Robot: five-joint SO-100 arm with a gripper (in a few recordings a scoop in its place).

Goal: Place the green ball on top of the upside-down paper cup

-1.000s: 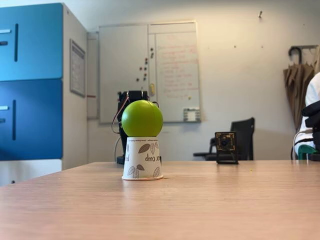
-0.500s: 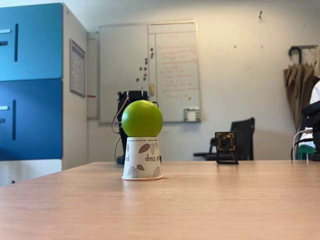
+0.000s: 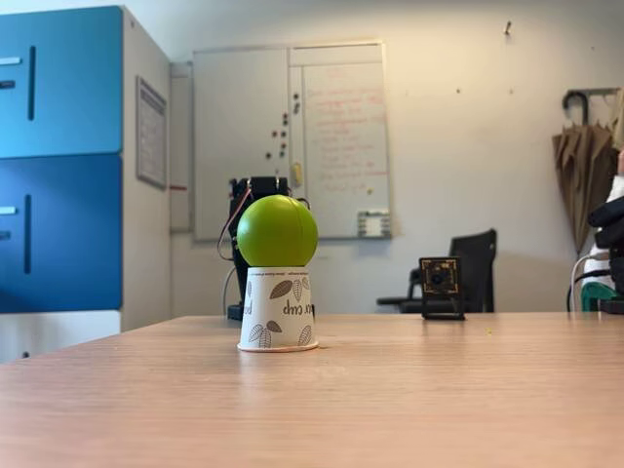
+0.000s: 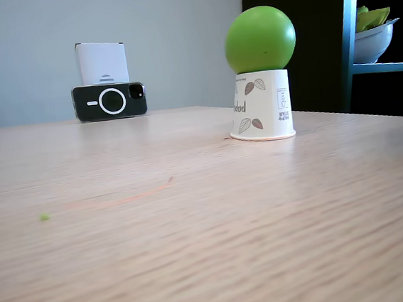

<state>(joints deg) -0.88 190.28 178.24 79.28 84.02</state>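
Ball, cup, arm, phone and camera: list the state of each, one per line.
Ball: resting on the cup, nothing holding it.
Cup: upside down, rim flat on the table.
Arm: behind the cup, mostly hidden; gripper state unclear.
Phone: propped on its side.
Camera: upright on the table.

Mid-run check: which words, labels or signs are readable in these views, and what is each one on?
"kod": end of a word, upright, on the upside-down paper cup; its start is out of sight.
Upside-down lettering on that cup: too blurred to read.
Small print under an icon on the cup: too small.
Red handwriting on the whiteboard: too small.
Notice on the cabinet side: too small.
The green ball: no text.
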